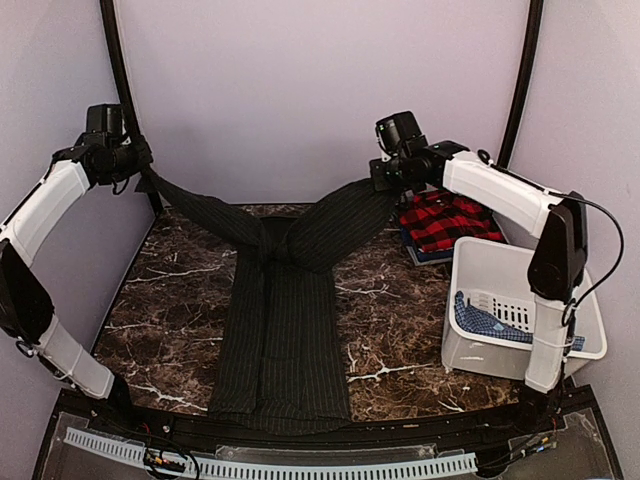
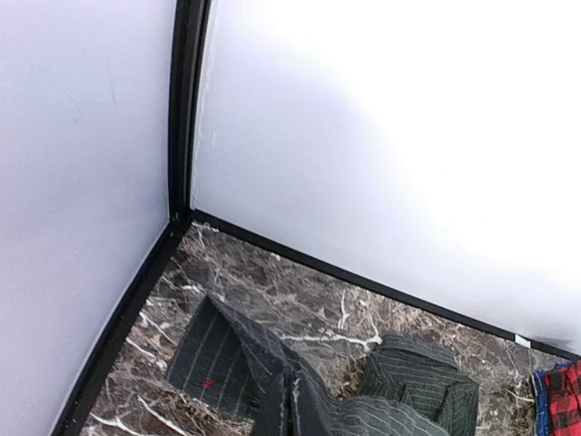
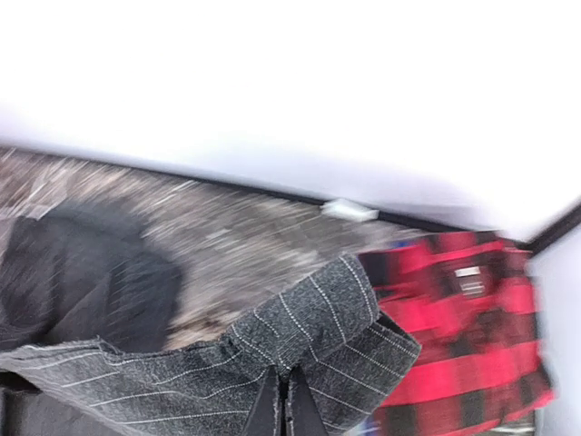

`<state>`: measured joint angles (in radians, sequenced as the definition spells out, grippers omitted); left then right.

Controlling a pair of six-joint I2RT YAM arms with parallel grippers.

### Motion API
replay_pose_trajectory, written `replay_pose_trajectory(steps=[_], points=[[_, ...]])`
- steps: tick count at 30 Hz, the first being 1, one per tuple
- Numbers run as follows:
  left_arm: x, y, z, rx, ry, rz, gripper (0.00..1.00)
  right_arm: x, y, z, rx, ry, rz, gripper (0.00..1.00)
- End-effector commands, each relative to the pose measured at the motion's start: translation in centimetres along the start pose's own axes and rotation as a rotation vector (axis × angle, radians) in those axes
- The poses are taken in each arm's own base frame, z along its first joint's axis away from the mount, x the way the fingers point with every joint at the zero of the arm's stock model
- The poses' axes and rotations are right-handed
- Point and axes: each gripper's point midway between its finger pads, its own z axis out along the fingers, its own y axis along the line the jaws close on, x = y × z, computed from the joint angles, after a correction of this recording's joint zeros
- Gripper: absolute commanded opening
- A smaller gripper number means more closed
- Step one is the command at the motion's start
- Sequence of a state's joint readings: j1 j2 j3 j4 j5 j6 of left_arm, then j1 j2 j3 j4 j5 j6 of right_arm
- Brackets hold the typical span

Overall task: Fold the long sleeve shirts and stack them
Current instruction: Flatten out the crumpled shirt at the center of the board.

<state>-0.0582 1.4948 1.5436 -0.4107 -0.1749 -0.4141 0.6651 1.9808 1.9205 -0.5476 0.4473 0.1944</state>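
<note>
Charcoal pinstripe shirt is lying lengthwise down the middle of the marble table. Its body is flat and its hem is reaching the near edge. Its 2 sleeves are rising off the table in a V toward the far side.

Left gripper is holding the left sleeve end in the air at far left, fingers clamped together on the cloth. The sleeve is running taut from there down to the shoulder. In the left wrist view pinstriped cloth is showing at the bottom edge, and the closed dark fingers can be made out against it.

Right gripper is holding the other sleeve in the air, right of centre at the far side. In the right wrist view its fingers are pressing together on the cuff, which is folding over above them.

Red-and-black plaid shirt is lying folded at far right, just beyond the white plastic bin. A blue patterned cloth is sitting inside the bin.
</note>
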Motion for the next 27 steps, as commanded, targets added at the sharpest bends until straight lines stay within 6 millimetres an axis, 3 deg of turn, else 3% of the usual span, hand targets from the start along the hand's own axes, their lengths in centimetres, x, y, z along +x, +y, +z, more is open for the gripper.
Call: replay_pose_trajectory(steps=[1, 5, 10, 20, 27], points=[[-3.1, 1.6, -0.9, -0.047, -0.029, 0.054, 0.00, -5.2, -7.8, -2.9, 0.131, -0.114, 0.064, 0.00], [-5.3, 4.9, -1.3, -0.120, -0.063, 0.034, 0.00, -5.9, -13.0, -3.4, 0.206, -0.125, 0.112, 0.00], [-6.7, 7.3, -1.8, -0.154, -0.084, 0.006, 0.00, -6.0, -17.9, -4.0, 0.275, -0.131, 0.155, 0.00], [-11.0, 6.9, -1.5, -0.149, -0.139, 0.000, 0.00, -7.0, -24.4, -4.6, 0.343, -0.151, 0.220, 0.00], [-13.0, 6.7, -0.6, -0.169, -0.160, 0.012, 0.00, -7.9, -26.9, -4.8, 0.351, -0.172, 0.261, 0.00]])
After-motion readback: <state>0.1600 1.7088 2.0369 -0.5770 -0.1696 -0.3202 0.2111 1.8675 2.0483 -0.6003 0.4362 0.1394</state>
